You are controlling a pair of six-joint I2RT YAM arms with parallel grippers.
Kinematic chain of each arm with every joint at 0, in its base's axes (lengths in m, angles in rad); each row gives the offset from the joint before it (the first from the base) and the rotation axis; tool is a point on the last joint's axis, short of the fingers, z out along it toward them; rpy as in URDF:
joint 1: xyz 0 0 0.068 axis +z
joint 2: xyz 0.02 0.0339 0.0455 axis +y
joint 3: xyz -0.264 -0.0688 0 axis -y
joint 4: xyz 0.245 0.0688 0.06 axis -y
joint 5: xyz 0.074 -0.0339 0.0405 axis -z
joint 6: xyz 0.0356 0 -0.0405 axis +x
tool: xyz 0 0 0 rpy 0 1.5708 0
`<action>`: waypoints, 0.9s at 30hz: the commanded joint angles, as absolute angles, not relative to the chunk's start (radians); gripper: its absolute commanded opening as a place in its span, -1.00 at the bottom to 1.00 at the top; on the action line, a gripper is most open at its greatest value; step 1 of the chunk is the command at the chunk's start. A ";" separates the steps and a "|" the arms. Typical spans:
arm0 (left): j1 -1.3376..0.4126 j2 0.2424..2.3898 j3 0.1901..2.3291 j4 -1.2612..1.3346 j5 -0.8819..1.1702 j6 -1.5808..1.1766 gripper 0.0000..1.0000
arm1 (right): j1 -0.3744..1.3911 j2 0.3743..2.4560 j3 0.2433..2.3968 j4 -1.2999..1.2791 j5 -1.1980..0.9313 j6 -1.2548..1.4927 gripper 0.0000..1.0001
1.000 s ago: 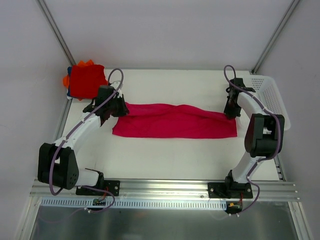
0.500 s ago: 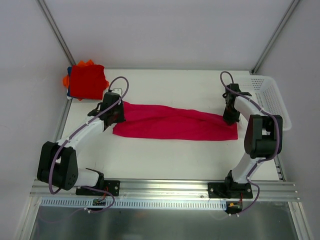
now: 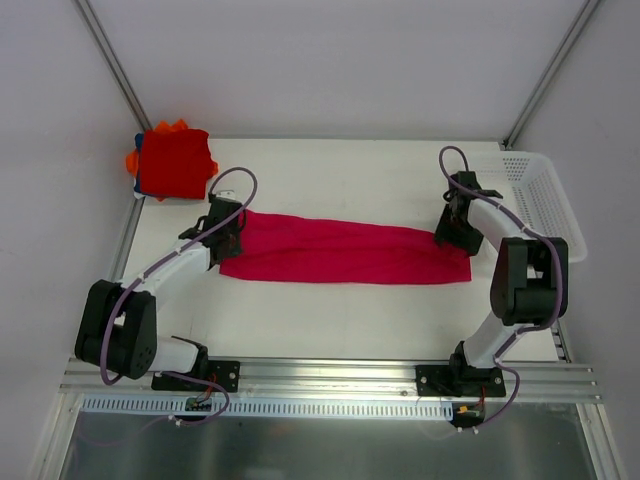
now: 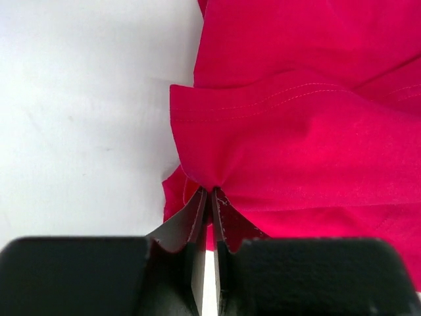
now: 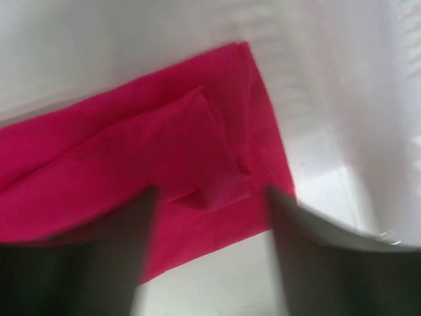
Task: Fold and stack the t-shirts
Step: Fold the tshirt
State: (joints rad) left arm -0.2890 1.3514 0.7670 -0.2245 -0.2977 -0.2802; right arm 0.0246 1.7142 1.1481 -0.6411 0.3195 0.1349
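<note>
White basket (image 3: pixel 545 195) at 2 o'clock, folded stack (image 3: pixel 172 160) at 10 o'clock; crimson t-shirt (image 3: pixel 340 250) spans the worktop (image 3: pixel 330 320) as a 9-to-3 band, left fingers (image 4: pixel 209 214) pinching its end, right fingers (image 3: pixel 450 236) parted.

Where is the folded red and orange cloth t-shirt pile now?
Top view: the pile sits at the far left corner of the table, beyond the left gripper, apart from the crimson-pink shirt.

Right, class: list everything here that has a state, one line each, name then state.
crimson t-shirt: folded into a long strip, lying flat.
folded stack: piled in the far left corner, red on top.
basket: upright at the right edge.
left gripper: shut on the shirt's left end.
right gripper: open over its right end.
</note>
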 commanded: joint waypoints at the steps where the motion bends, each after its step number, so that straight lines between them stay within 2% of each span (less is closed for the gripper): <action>1: -0.293 1.305 0.747 -0.235 -0.393 -0.307 -0.85 | -0.081 1.684 1.108 -0.690 0.506 0.175 0.83; 2: -0.293 1.302 0.746 -0.236 -0.394 -0.313 -0.76 | -0.083 1.684 1.106 -0.690 0.509 0.176 0.99; 3: -0.293 1.293 0.739 -0.236 -0.399 -0.319 -0.42 | -0.084 1.683 1.104 -0.690 0.511 0.176 0.99; 4: -0.293 1.289 0.735 -0.238 -0.405 -0.324 0.60 | -0.087 1.680 1.101 -0.690 0.511 0.176 0.99; 5: -0.291 1.286 0.730 -0.236 -0.411 -0.340 0.97 | -0.089 1.675 1.098 -0.692 0.514 0.176 0.99; 11: -0.291 1.172 0.724 -0.271 -0.480 -0.396 0.98 | -0.080 1.602 1.095 -0.695 0.517 0.183 0.99; 15: -0.293 0.950 0.709 -0.276 -0.439 -0.457 0.98 | -0.035 1.534 1.130 -0.747 0.546 0.190 0.99; 19: -0.295 0.838 0.706 -0.272 -0.330 -0.515 0.98 | 0.064 1.461 1.193 -0.824 0.595 0.201 0.99; 24: -0.305 0.838 0.721 -0.275 -0.074 -0.543 0.98 | 0.193 1.349 1.246 -0.906 0.667 0.219 0.99; 27: -0.331 0.839 0.703 -0.264 0.049 -0.574 0.98 | 0.296 1.266 1.223 -0.905 0.629 0.233 0.99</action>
